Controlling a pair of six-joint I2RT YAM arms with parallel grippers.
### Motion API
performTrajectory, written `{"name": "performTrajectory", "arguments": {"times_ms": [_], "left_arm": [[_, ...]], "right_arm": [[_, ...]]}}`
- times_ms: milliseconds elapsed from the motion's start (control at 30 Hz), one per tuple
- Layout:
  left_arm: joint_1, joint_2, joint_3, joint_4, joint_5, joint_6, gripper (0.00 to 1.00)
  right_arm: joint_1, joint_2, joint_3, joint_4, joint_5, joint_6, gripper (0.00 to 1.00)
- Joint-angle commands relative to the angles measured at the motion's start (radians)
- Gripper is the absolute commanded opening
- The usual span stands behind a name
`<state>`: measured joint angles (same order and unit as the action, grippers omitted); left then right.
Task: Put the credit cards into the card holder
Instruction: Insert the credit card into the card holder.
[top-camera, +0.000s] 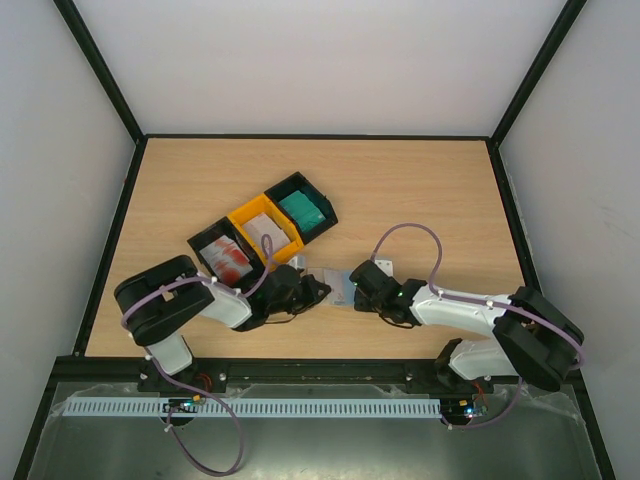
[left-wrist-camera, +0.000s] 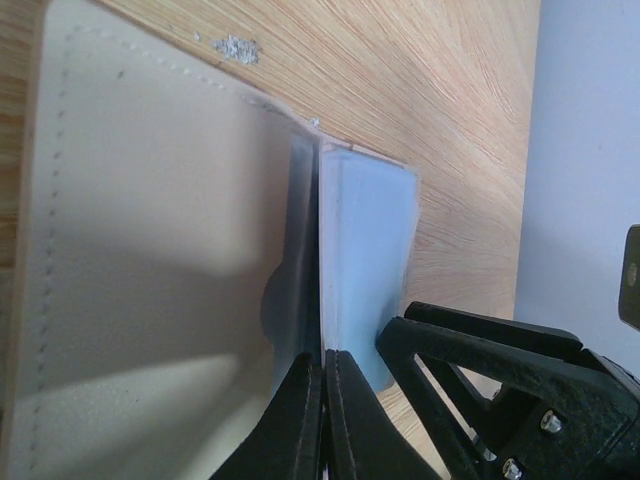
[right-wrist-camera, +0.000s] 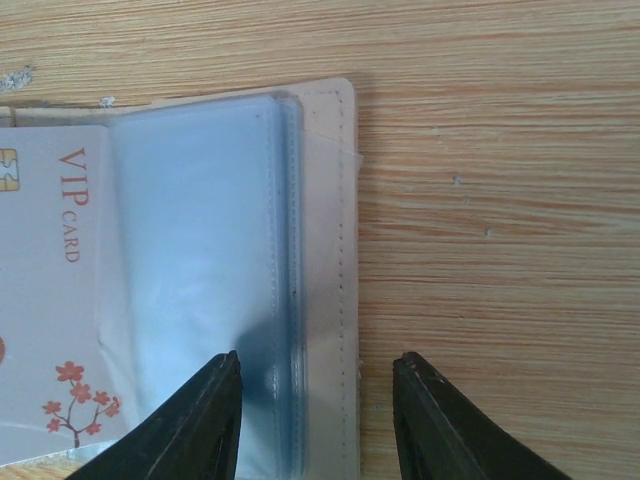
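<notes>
Left arm folded low at lower left. Left claw is pinched tight on a thin leaf of the card holder, where the beige cover meets the blue-grey sleeves. Up and left of centre, three trays — black, yellow, black — hold the credit cards in red-and-white, pale and teal stacks. The holder lies at centre on the worktop, a white VIP card inside. Right claw stands half-wide astride the holder's right edge — open wood beyond. Right arm reaches in low from lower right. White walls enclose.
</notes>
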<state>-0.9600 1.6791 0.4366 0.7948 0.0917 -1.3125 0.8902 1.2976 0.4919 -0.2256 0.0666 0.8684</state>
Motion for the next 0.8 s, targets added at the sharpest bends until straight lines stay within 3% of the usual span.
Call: {"name": "performTrajectory", "arguments": {"times_ms": [0,233,767], "left_arm": [[-0.008,0.034,-0.013,0.062,0.028,-0.013,0.02],[-0.012,0.071,0.000,0.092,0.044,0.009,0.02],[-0.035,0.149,0.123,0.000,0.127,0.145,0.02]], "right_arm": [[0.002,-0.004,-0.032,-0.032,-0.010,0.023,0.41],[0.001,-0.009,-0.040,-0.025,-0.018,0.028,0.41],[0.000,0.000,-0.024,-0.006,-0.045,0.023,0.30]]}}
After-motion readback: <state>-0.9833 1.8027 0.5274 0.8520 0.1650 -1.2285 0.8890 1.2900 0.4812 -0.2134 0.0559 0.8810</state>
